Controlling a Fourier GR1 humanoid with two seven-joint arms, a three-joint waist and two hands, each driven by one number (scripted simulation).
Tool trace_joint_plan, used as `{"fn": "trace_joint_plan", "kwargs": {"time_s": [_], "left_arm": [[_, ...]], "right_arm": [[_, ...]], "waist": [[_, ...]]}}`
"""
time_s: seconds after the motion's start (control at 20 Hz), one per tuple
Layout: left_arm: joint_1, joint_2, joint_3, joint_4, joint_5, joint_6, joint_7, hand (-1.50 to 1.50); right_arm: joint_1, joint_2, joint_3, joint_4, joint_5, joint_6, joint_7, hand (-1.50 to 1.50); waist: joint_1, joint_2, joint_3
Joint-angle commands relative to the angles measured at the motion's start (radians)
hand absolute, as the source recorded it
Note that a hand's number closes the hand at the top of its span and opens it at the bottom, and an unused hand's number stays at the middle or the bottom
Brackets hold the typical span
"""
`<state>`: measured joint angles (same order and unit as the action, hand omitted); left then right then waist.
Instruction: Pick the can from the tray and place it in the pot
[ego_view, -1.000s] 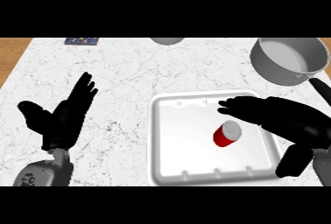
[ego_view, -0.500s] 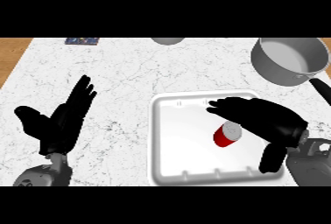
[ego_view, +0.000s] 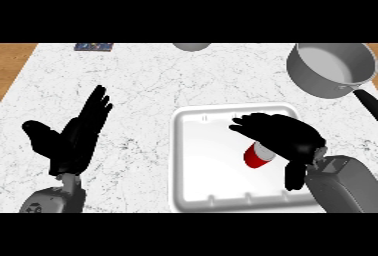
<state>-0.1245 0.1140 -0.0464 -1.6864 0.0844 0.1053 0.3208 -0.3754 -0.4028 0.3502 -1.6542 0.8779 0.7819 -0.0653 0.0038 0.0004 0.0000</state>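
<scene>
**R hand over the can, can not lifted off the tray**

R hand (ego_view: 291, 137) sits over the right half of the white tray (ego_view: 203, 172), palm down, w/ its grey forearm (ego_view: 347, 187) coming in from the lower-right corner. Its fingers (ego_view: 247, 122) reach left toward the tray's far rim, spread a little and gently bent, not closed round anything. The thumb (ego_view: 294, 175) hangs toward the tray's near side. So the hand is wide, relaxed and holding nothing that can be seen.

The can (ego_view: 255, 157) lies just under the palm's left edge. It is red w/ a pale end, tilted, and rests on the tray floor approx. mid-tray, right of centre. Its upper end is hidden by the hand. Whether the palm touches it cannot be told.

The tray lies flat on the white marbled counter (ego_view: 162, 85), at the near-right part of it.

The pot (ego_view: 332, 67) stands well apart from the tray, at the counter's far right. It is grey and upright, w/ its mouth open to view, and a black handle (ego_view: 365, 102) points toward the right edge.

L hand (ego_view: 74, 140) shows at lower left. It is flat open w/ fingers straight and pointing away, resting over the counter, well apart from the tray.

At the far edge sit a grey round item (ego_view: 192, 46), only partly in view, and a small dark blue item (ego_view: 94, 46). A wood strip (ego_view: 15, 65) shows left of the counter.
</scene>
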Motion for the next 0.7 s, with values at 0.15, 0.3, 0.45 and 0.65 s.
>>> {"fn": "trace_joint_plan", "kwargs": {"time_s": [0.15,0.3,0.45,0.65], "left_arm": [[-0.055,0.03,0.046,-0.03,0.018,-0.018,0.085,0.0],[0.014,0.0,0.032,-0.053,0.011,-0.024,0.044,0.0],[0.025,-0.018,0.026,0.009,-0.016,-0.03,-0.023,0.0],[0.0,-0.009,0.02,-0.056,-0.01,-0.019,0.057,0.0]], "right_arm": [[0.018,0.036,0.089,0.146,0.146,-0.121,-0.059,-1.5],[-0.039,0.086,0.033,0.113,0.147,-0.006,-0.009,-1.5],[0.045,0.05,0.03,0.091,0.18,-0.052,-0.068,-1.5],[0.028,0.079,0.042,0.157,0.122,-0.137,-0.208,1.5]], "waist": [[0.002,0.001,0.0],[0.001,-0.001,0.0],[-0.003,-0.001,0.0],[0.002,0.0,0.001]]}}
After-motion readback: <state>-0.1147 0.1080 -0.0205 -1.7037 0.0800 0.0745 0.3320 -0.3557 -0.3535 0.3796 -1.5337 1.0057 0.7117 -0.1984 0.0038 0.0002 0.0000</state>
